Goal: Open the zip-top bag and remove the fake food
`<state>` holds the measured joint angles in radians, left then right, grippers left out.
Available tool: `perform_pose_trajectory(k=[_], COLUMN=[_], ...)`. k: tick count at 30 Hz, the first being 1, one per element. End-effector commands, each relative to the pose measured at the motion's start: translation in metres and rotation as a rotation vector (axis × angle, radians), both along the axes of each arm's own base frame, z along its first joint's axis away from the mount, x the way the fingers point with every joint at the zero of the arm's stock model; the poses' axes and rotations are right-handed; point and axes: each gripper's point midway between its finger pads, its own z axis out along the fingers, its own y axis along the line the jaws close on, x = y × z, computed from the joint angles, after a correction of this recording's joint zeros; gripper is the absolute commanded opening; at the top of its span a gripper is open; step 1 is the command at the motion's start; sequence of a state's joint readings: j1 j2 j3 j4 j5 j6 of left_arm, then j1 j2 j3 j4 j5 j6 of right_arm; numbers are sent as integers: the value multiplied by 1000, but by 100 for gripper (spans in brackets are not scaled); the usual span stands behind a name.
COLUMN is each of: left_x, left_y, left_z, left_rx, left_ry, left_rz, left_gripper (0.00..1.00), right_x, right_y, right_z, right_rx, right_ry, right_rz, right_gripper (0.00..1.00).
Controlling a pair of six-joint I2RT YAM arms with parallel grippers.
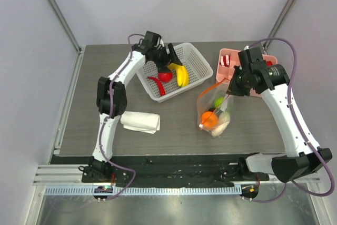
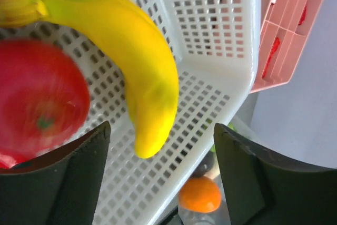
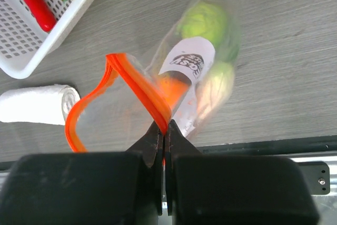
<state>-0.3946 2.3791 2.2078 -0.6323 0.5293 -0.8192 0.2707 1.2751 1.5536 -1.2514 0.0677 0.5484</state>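
Right gripper (image 3: pixel 164 130) clamps clear floppy zip-top bag (image 3: pixel 187 61) by its orange-red strip. Left gripper (image 2: pixel 162 130) spread wide, empty, over yellow plastic banana (image 2: pixel 142 67) in white lattice basket (image 2: pixel 210 19).

In the left wrist view, the round red plastic apple (image 2: pixel 37 98) is smeared by blur and cut off at nine o'clock. The pink plastic compartment tray (image 2: pixel 284 30) runs out of frame at one o'clock. In the right wrist view, the contents of the clear zip-top bag (image 3: pixel 202 77) blur together, and its white paper label (image 3: pixel 187 59) is unreadable. From above, the right arm (image 1: pixel 263 77) covers much of that tray.
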Motion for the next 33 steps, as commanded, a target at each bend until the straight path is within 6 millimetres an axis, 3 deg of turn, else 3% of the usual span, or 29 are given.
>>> perform_pose_trajectory(k=[1,2,3,5,6,7,8,9,10,11,12,13,14,15,17,18,20,22,27,33], left_x=[-28,-34,-42,-57,-77,-83,-105,-124,-145,-171,-187,-203,-215,-237,-243,-252,-249,-258,-258,-274], left_y=[34,39,46,44,35,25,8,-6,-13,-37,-43,-48,-56,-70,-77,-85,-92,-98,-106,-124], left_z=[71,72,101,117,146,167,164,176,202,215,211,223,232,223,221,216,201,187,128,85], left_rx=[110,127,127,104,24,-39,-77,-141,-189,-234,-236,-242,-268,-272,-253,-248,-207,-174,-30,19], left_ry=[-152,-156,-216,-242,-275,-333,-321,-328,-395,-451,-460,-509,-549,-535,-554,-543,-509,-482,-375,-296], left_rz=[-34,-28,-19,-33,-79,-104,-162,-215,-249,-320,-347,-358,-375,-418,-387,-402,-385,-411,-401,-438], left_gripper=[89,94,94,90,84,78,72,61,57,51,47,44,33,30,10,10,3,2,1,2], right_x=[8,6,4,0,-3,-4,-5,-8,-8,-8,-8,-8,-8,-7,-8,-8,-9,-10,-13,-17], right_y=[3,3,3,6,6,6,5,11,11,11,12,12,13,14,18,20,23,23,22,24], right_z=[-1,-5,-6,-10,-9,-10,-10,-9,-9,-7,-7,-5,-3,-2,0,2,2,3,4,2], right_rx=[10,7,12,24,27,27,27,49,50,51,50,50,56,60,82,92,107,108,104,118], right_ry=[-36,-24,-23,-7,-4,0,-1,4,3,0,3,-1,-5,-7,-3,-9,-4,-3,-6,4], right_rz=[24,29,34,45,50,52,54,79,86,90,97,101,102,106,114,119,127,130,135,142], right_gripper=[1,1,1,1,1,1,1,1,1,1,1,1,1,1,1,1,1,1,1,1])
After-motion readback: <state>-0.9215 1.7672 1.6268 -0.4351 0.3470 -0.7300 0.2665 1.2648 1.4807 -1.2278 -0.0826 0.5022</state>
